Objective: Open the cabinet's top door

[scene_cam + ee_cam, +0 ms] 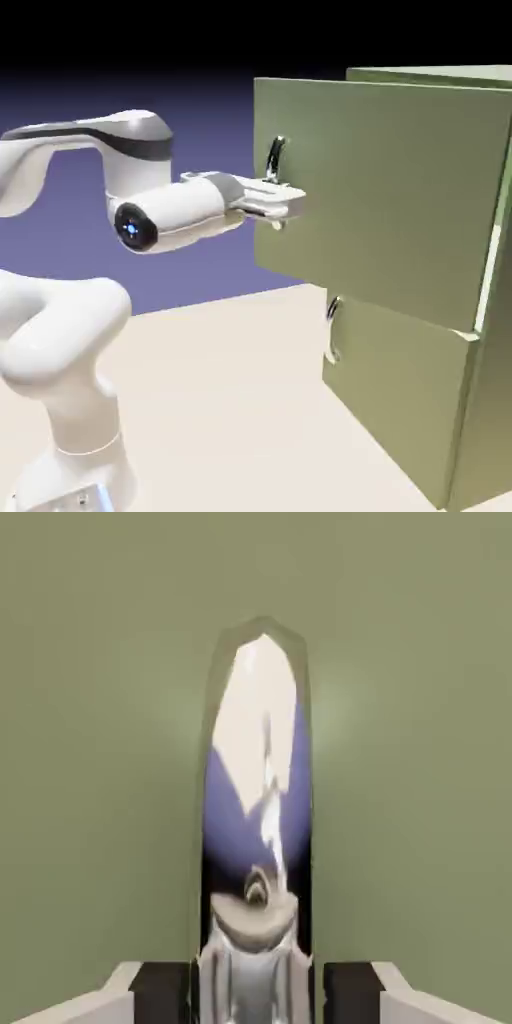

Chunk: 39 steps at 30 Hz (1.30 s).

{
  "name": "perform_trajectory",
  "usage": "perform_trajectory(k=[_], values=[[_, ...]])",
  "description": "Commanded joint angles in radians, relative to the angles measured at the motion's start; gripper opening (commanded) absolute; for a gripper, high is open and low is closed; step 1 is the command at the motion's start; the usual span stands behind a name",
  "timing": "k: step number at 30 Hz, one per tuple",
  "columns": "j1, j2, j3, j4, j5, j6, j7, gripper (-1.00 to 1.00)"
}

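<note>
The olive-green top door (385,195) stands ajar at the upper part of the cabinet (400,395), flat-faced, its curved silver handle (277,160) glossy and mirror-like near the door's free edge. The gripper (256,992) is clamped on that handle.

Top door (385,200) above lower door (400,395), both on cabinet's (490,410) front.
</note>
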Motion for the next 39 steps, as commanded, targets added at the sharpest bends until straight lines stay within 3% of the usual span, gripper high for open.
perform_trajectory(k=[1,16,27,39], values=[[-0.004,0.002,-0.036,-0.003,-0.036,-0.028,-0.003,-1.00],[-0.023,0.256,-0.580,0.131,-0.578,-0.468,-0.128,-1.00],[0.191,0.644,-0.963,0.483,-0.881,-0.856,-0.282,-1.00],[0.541,1.066,-1.376,0.899,-0.989,-1.280,-0.508,-1.00]])
